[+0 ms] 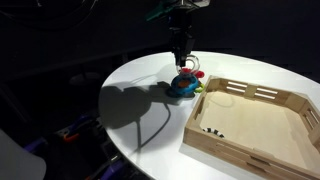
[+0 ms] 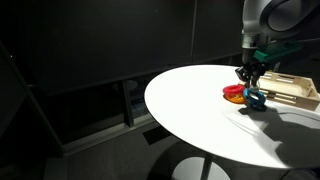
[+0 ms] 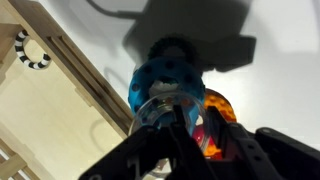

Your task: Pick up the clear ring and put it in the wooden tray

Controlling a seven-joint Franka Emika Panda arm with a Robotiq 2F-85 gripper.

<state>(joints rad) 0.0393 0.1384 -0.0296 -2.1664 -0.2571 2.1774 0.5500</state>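
Hovering over a heap of coloured plastic rings (image 1: 186, 87), the dark gripper (image 1: 180, 67) is hanging beside the large pale wooden tray (image 1: 255, 125). The wrist view and the first exterior view are showing the small clear ring (image 3: 158, 108), gripped just above a blue perforated ring (image 3: 165, 75) outside the tray. Its jaws are partly open.

Both exterior views faced the bench (image 1: 140, 70) and tray (image 1: 235, 150) from above, at differing range; the wrist view looked down, close.

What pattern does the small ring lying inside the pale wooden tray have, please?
The small ring has black-and-white stripes, clearest in the wrist view.
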